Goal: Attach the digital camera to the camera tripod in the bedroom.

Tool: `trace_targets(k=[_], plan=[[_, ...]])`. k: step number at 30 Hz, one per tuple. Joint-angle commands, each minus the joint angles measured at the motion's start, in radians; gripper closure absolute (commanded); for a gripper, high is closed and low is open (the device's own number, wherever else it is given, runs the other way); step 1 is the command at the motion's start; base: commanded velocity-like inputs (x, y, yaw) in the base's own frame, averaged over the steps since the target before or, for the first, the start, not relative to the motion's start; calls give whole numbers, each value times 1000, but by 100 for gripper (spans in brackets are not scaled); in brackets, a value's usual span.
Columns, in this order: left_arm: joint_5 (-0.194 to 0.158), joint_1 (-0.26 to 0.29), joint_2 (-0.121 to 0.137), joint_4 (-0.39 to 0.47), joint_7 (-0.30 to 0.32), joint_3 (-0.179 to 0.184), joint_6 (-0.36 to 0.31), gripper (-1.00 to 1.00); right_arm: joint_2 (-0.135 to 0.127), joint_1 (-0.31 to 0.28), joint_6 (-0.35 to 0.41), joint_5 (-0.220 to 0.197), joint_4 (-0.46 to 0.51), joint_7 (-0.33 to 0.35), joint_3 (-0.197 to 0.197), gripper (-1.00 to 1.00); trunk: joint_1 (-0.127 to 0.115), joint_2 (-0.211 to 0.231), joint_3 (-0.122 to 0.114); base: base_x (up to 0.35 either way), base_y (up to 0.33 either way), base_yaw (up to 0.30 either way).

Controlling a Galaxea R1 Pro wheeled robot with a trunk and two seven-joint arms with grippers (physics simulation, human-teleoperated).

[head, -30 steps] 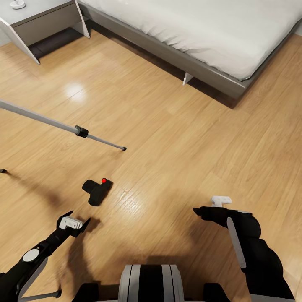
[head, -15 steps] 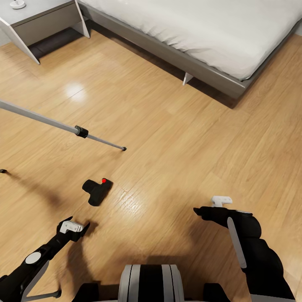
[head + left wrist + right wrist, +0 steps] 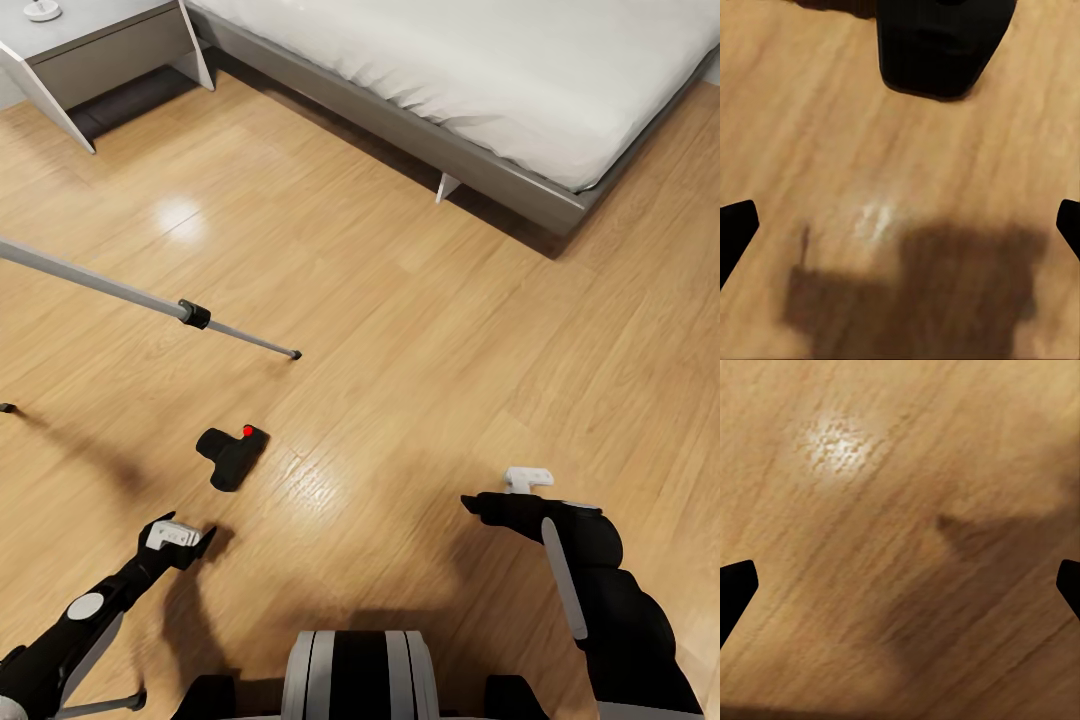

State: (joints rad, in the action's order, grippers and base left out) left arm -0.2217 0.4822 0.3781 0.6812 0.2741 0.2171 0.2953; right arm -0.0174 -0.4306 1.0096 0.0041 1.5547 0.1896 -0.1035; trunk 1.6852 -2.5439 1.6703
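Head view is showing the digital camera [image 3: 232, 456] lying on the light wood floor [image 3: 420, 330], red button up, just ahead of my left claw [image 3: 178, 535], which I am hovering low over the boards with its fingers spread and nothing between them. My right claw [image 3: 500, 492] is hanging well apart from the camera, also spread and empty, as its wrist view confirms with both fingertips at the frame edges over bare wood. The camera tripod [image 3: 195, 315] is reaching in with one silver leg, its foot planted beyond the camera; its head plate is out of frame. I am judging the task as barely begun: grasping, lifting and mounting are all left. No brand or writing is readable anywhere.
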Motion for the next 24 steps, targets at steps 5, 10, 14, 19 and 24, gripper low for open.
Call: trace_targets(k=[5, 10, 14, 19, 24], plan=[[-9, 14, 1, 2, 2, 4, 2, -100, 0, 0, 4, 2, 1, 4, -1, -100, 0, 0, 1, 0, 0, 0], [-8, 23, 1, 14, 2, 4, 2, -100, 0, 0, 4, 2, 1, 4, 0, -100, 0, 0, 1, 0, 0, 0], [-8, 40, 1, 15, 0, 4, 2, -100, 1, 0, 4, 2, 1, 3, 0, -100, 0, 0, 1, 0, 0, 0], [-9, 68, -2, 5, -1, 4, -6, -100, 1, 0, 4, 2, 1, 3, 1, -100, 0, 0, 1, 0, 0, 0], [-3, 77, -12, 1, -3, 5, -24, -100, -1, 0, 4, 2, 1, 2, 0, -100, 0, 0, 1, 0, 0, 0]])
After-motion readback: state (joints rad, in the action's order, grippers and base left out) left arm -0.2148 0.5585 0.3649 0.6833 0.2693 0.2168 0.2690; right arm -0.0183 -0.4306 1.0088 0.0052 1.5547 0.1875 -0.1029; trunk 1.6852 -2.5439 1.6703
